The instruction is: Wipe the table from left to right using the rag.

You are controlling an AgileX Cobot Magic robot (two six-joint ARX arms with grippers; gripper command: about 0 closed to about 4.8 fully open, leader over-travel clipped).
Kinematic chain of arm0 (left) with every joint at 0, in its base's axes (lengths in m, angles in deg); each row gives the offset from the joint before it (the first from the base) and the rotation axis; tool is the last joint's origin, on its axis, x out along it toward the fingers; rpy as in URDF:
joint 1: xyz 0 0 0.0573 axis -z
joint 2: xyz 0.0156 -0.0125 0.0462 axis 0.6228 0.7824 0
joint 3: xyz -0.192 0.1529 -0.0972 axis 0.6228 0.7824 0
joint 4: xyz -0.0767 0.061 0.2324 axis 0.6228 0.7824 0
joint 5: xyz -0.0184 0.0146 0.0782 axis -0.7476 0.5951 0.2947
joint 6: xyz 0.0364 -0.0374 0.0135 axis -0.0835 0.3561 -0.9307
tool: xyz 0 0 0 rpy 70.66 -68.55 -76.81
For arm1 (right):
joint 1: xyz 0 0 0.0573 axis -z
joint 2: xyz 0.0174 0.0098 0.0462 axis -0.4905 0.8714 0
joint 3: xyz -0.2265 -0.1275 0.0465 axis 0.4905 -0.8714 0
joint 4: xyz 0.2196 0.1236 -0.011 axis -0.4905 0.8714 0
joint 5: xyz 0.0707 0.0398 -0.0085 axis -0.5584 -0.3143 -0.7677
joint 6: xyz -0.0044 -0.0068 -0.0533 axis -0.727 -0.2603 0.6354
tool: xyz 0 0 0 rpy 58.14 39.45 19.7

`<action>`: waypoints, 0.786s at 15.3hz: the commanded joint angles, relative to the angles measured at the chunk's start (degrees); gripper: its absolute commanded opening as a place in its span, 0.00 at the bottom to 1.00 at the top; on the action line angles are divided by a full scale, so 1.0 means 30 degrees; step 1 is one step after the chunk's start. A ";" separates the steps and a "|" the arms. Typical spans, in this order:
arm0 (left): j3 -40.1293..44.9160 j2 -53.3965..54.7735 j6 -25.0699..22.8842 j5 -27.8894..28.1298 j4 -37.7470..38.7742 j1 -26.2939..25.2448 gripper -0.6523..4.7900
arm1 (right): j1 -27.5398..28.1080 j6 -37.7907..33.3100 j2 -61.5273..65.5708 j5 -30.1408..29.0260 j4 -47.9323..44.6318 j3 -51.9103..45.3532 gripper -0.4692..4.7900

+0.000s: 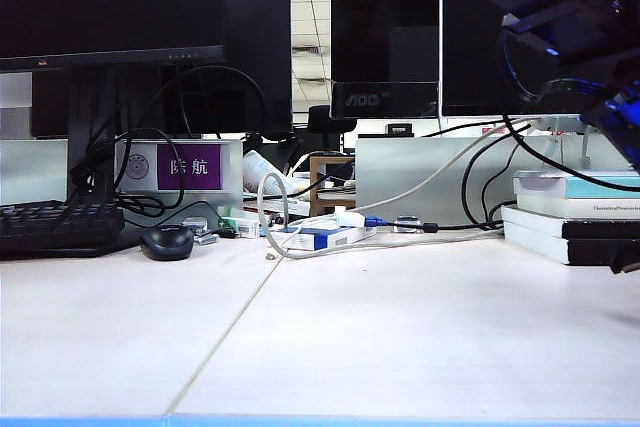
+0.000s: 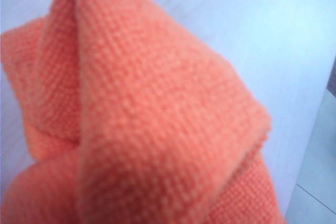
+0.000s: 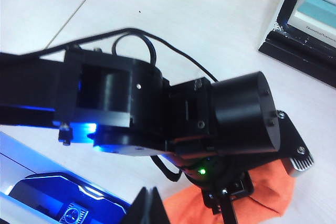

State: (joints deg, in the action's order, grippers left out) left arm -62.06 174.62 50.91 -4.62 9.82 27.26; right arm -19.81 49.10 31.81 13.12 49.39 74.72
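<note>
White desk panels fill the exterior view, and from the light blue front edge of the table (image 1: 330, 347) back across the thin seams the surface shows no cloth at all; neither gripper tip appears there either, only dark arm parts high at the right. The rag (image 2: 157, 129) turns up in the wrist views instead: in the left wrist view its fuzzy orange folds crowd the lens, bunched and hanging in a peak with bare white tabletop behind, so it reads as gathered up in the left gripper, whose fingers are hidden by the cloth but whose jaws are closed down tight, evidently on the rag. The right wrist view looks down on the left arm (image 3: 157, 114), with orange cloth showing beneath its wrist, over the tabletop near a seam. The right gripper itself shows only its dark finger tips at the bottom of that view; it is shut and seems to hold nothing. So the left arm is the one at the rag, and the stroke looks about done, the cloth sitting toward the right side of the tabletop with the open white run lying to its left. Farther back stand the black mouse (image 1: 167, 242), a keyboard (image 1: 55, 224) and stacked books (image 1: 570, 217) by the right edge, which bound the sweep.
</note>
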 commanded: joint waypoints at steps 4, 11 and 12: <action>-0.0007 0.0182 -0.0022 0.1377 0.0321 0.0430 0.11 | -0.0022 -0.0080 -0.0204 0.0095 -0.0080 0.0102 0.09; -0.0095 0.0393 -0.0576 0.1953 0.1231 0.0459 0.17 | -0.0022 -0.0080 -0.0219 0.0095 -0.0080 0.0102 0.09; -0.0095 0.0372 -0.0576 0.1749 0.1217 0.0459 0.28 | -0.0022 -0.0073 -0.0219 0.0095 -0.0080 0.0102 0.09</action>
State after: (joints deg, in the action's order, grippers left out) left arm -62.72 174.88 49.42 0.26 10.73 28.53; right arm -19.81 49.10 31.35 13.12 49.43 74.74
